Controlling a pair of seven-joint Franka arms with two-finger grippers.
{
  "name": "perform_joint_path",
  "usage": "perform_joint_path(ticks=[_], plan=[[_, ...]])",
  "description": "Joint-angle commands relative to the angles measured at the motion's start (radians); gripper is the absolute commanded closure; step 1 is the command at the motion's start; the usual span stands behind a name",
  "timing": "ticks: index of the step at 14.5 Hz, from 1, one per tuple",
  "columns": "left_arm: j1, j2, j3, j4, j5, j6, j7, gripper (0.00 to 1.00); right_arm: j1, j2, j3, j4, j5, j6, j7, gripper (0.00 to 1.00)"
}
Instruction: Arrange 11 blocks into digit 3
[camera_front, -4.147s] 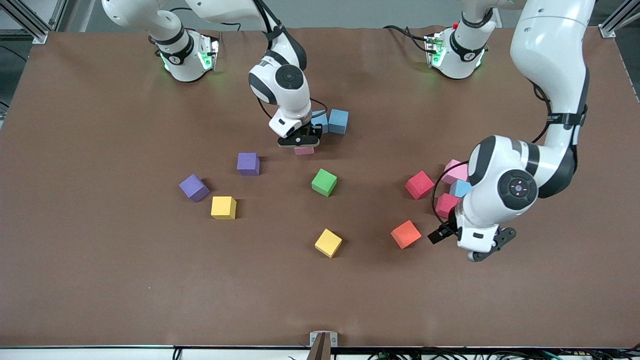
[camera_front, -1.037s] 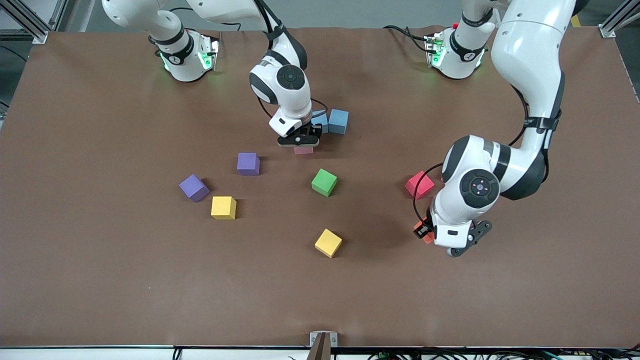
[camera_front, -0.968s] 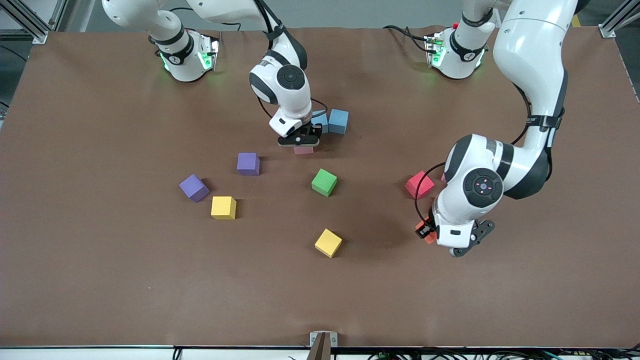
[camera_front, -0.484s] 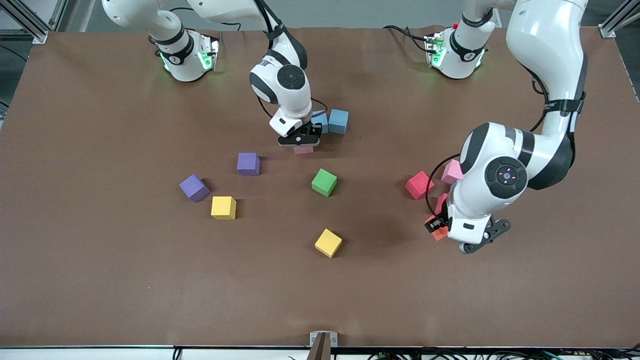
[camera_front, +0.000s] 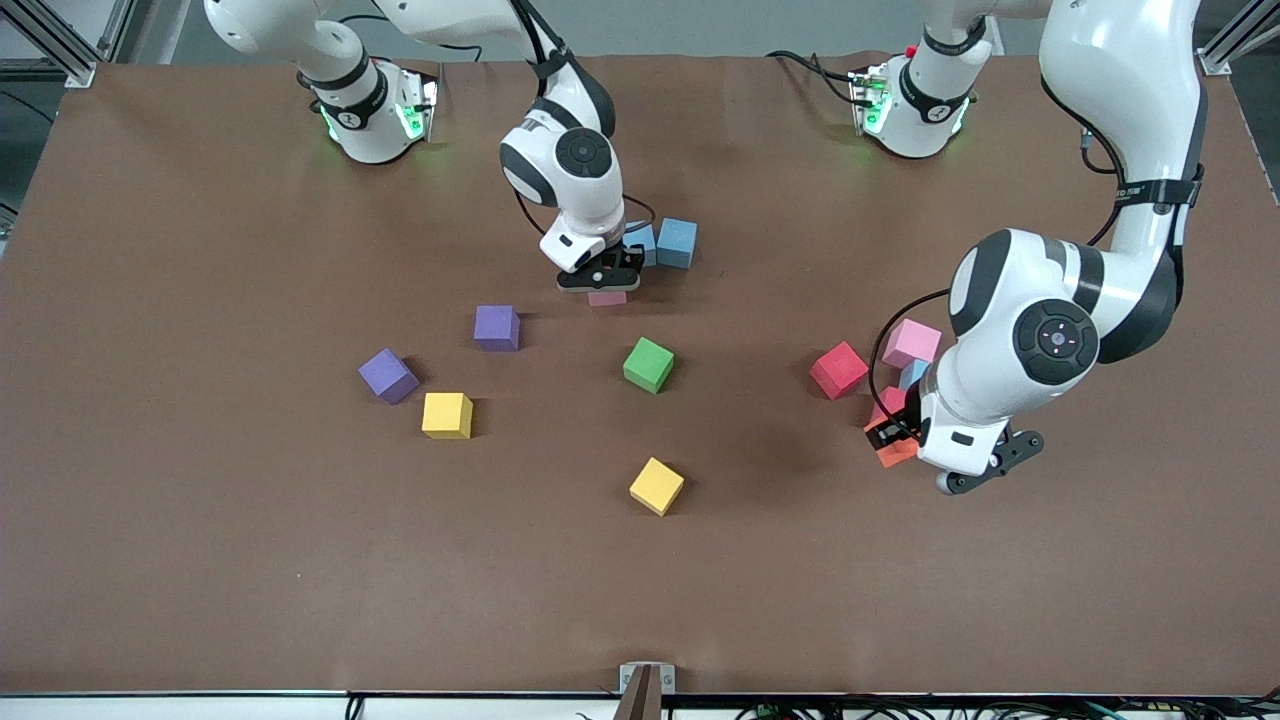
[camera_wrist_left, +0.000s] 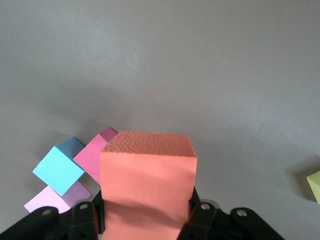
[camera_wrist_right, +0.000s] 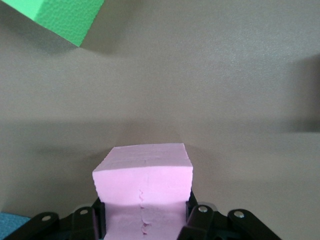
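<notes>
**Both grippers loaded, figure barely started**

Left gripper (camera_front: 893, 443) is clamped on the orange cube (camera_front: 895, 452), hanging over the table just beside a loose cluster: pink cube (camera_front: 911, 342), light blue cube (camera_front: 914, 374), red cube (camera_front: 888, 402). In the left wrist view the orange cube (camera_wrist_left: 148, 187) sits square between the jaws, with the cluster showing past it. Another red cube (camera_front: 838, 369) lies near the cluster, toward the table middle.

Right gripper (camera_front: 600, 282) is clamped on a second pink cube (camera_front: 607, 297), low over the spot next to two light blue cubes (camera_front: 676, 242) that sit side by side, touching. Whether that pink cube already rests on the table I can't tell.

Key relation: the blue pair is the only seed of the 3. From the left gripper it lies at roughly 10 o'clock in the front view, well apart. The right arm is the one on the spot, so I'd guess pink goes down first and orange travels in after.

Still scattered: green cube (camera_front: 648, 364), two purple cubes (camera_front: 496, 327) (camera_front: 388, 375). Two yellow cubes (camera_front: 446, 415) (camera_front: 656, 486) aren't needed.
</notes>
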Motion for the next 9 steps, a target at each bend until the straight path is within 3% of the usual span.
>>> perform_joint_path(ticks=[1,5,6,7,8,9], plan=[[0.008,-0.03,-0.009,-0.03,-0.018,-0.002,0.018,0.56,0.021,-0.004,-0.002,-0.036,0.012,0.001,0.004,0.93],[0.008,-0.028,-0.009,-0.03,-0.02,-0.002,0.004,0.56,0.021,-0.001,-0.002,-0.028,0.012,0.007,0.002,0.87],[0.008,-0.027,-0.009,-0.028,-0.02,-0.002,0.004,0.56,0.016,-0.001,-0.004,-0.025,0.012,0.005,0.004,0.73],[0.008,-0.027,-0.009,-0.028,-0.025,-0.002,0.002,0.56,0.009,-0.001,-0.004,-0.015,0.012,-0.002,0.002,0.53],[0.008,-0.025,-0.009,-0.028,-0.026,-0.002,0.002,0.56,0.006,-0.001,-0.004,-0.007,0.012,-0.005,0.001,0.01],[0.008,-0.025,-0.009,-0.028,-0.026,-0.002,0.002,0.56,0.001,-0.001,-0.004,0.004,0.012,-0.005,-0.005,0.0]])
